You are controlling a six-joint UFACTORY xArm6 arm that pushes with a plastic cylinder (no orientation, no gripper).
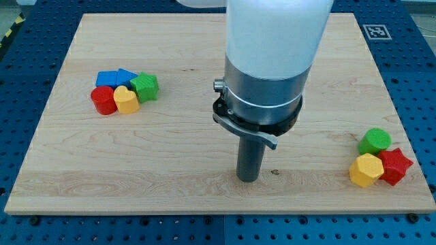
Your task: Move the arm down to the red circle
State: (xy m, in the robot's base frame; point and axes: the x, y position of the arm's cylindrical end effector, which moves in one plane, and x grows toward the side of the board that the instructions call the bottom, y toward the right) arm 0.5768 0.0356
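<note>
We see my tip (248, 178) on the board (191, 41) (no pincer, just a rod), the red circle (103, 100) at its ten o'clock, well apart.

8 blocks on bench (61, 170): 2 red – circle (103, 101), star (395, 165); 2 yellow – (125, 100), hexagon (366, 170); 2 green – (145, 86), (375, 141); 2 blue – (106, 78), (125, 76). 1 rod, my tip (248, 179).

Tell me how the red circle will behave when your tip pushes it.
The red circle looks squat and flat-bottomed, so it should slide, not tip or roll. It touches the yellow block and sits by the blue blocks, so those will probably shift too. It looks light and rigid. My tip is far off, toward the view's right.
</note>
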